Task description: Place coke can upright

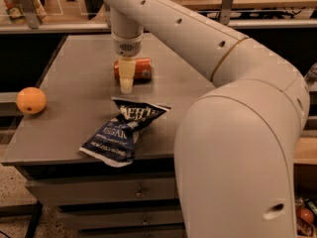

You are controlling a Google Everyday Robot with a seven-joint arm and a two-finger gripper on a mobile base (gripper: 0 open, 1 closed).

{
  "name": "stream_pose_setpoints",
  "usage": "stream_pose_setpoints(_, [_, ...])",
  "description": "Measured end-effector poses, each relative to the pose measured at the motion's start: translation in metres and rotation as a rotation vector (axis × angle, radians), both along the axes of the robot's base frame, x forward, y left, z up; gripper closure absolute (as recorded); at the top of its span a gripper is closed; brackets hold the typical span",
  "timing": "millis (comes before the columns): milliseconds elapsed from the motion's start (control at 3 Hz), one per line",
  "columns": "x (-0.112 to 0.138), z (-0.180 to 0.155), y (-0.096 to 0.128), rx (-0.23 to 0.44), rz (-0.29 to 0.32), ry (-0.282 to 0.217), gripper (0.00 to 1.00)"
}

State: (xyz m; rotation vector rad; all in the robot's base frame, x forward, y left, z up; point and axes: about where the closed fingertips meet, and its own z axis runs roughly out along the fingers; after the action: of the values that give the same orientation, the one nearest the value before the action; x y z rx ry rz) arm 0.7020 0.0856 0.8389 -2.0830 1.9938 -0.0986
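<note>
Coke can [140,68] lies on its side on the table [74,58], just beyond the chip bag [124,131], long axis running left-right in the camera view, silver end toward the right. Not upright.

Gripper [127,86] hangs straight down from the arm [198,38], beyond the chip bag and right at the can's left half, tip down near the table surface in front of the can. Jaws: cannot tell whether they are spread, pressed together or pinching the can. One pale member shows across the can; the rest is hidden.

Orange [31,100] sits well to the left of the chip bag, near the table edge.

Risks, as I judge them:
- The can is round and free to roll. A push from the tip, rather than a pinch, could send it rolling away from the chip bag toward the back of the table.
- The gripper looks off-centre, toward the can's left end. If lifted there, the can may swing or slip out while being turned.
- If the can is released tilted, it could tip back over, possibly toward the chip bag.
- The tip is low, so scraping the table is possible.
</note>
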Motion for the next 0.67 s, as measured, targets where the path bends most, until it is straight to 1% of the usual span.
stream_pose_setpoints(333, [-0.0006, -0.0063, 0.0078, -0.02, 0.032, 0.012, 0.18])
stream_pose_setpoints(667, [-0.0013, -0.0094, 0.0144, -0.077, 0.066, 0.021, 0.41])
